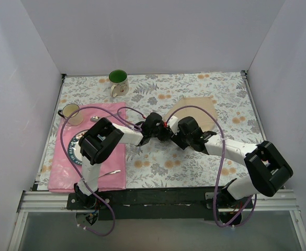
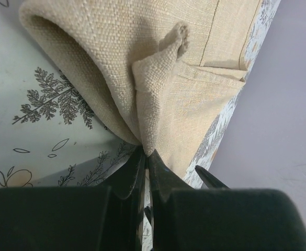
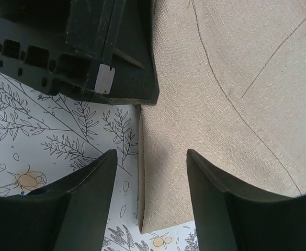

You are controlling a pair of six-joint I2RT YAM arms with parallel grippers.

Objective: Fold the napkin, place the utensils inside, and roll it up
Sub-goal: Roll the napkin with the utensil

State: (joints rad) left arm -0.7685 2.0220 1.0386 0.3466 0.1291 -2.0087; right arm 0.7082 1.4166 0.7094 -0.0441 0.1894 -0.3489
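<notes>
While the utensils (image 1: 112,172) lie on the pink placemat (image 1: 64,175) at the far left, well apart from the cloth, the left gripper (image 2: 145,152) is pressed together on the napkin (image 2: 205,89). It pinches a fold at the napkin's near-left edge, so the cloth lifts into a soft loop off the tablecloth (image 2: 48,104).

From above, the napkin lies at about two o'clock from that gripper, its long side seeming to run nine to three. A fold would likely carry the held edge toward one or two o'clock, across the flat part.

The right gripper (image 3: 151,157) sits just beside the left one, its jaws spread and straddling the napkin's near edge, holding nothing. The cloth runs to its one o'clock. Both arms are at the cloth, but only the left has it.

No writing can be read. The mark on the green mug (image 1: 119,82) and the print on the plate (image 1: 74,144) are too small.
</notes>
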